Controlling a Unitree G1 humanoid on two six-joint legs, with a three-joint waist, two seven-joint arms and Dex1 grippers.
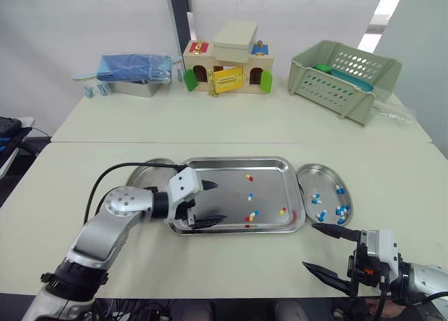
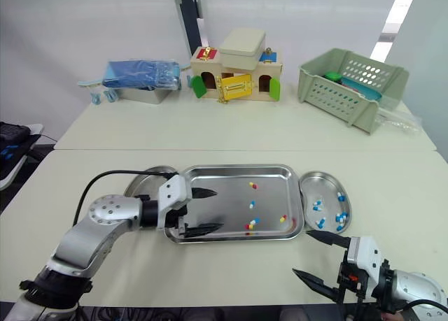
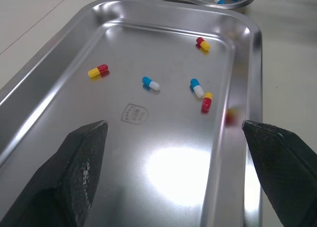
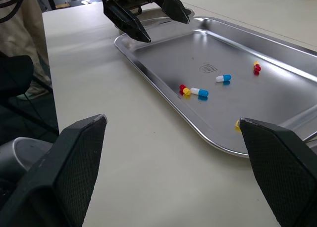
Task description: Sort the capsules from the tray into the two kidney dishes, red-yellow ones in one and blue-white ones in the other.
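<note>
Count: one tray point(image 1: 224, 184), two kidney dishes, two pincers. Five capsules lie loose in the tray: three red-yellow point(image 1: 249, 177) and two blue-white point(image 1: 250, 196). One red-yellow and one blue-white lie touching near the front rim, and another red-yellow sits toward the right end. The right dish point(image 1: 323, 177) holds several blue-white capsules point(image 1: 341, 210), exact count unclear. The left dish point(image 1: 148, 168) is partly hidden by the left arm, contents cannot be told.

The left pincer point(image 1: 220, 203) is spread wide and empty, low over the tray's left end, fingertips pointing along the tray toward the capsules. The right pincer point(image 1: 309, 245) is also spread and empty, over the tabletop point(image 1: 210, 265) by its front edge, just in front of the right dish. There is bare tray floor between the left fingers and the capsules, and bare tabletop in front of the tray.

The tray is shiny steel, rectangular with rounded corners and a raised rim. The dishes are steel and curved, and each touches a tray end. The capsules are small, glossy and two-tone. At the back stand a slotted plastic basket point(image 1: 343, 73), a toy house point(image 1: 227, 66) and a metal box point(image 1: 133, 73).
</note>
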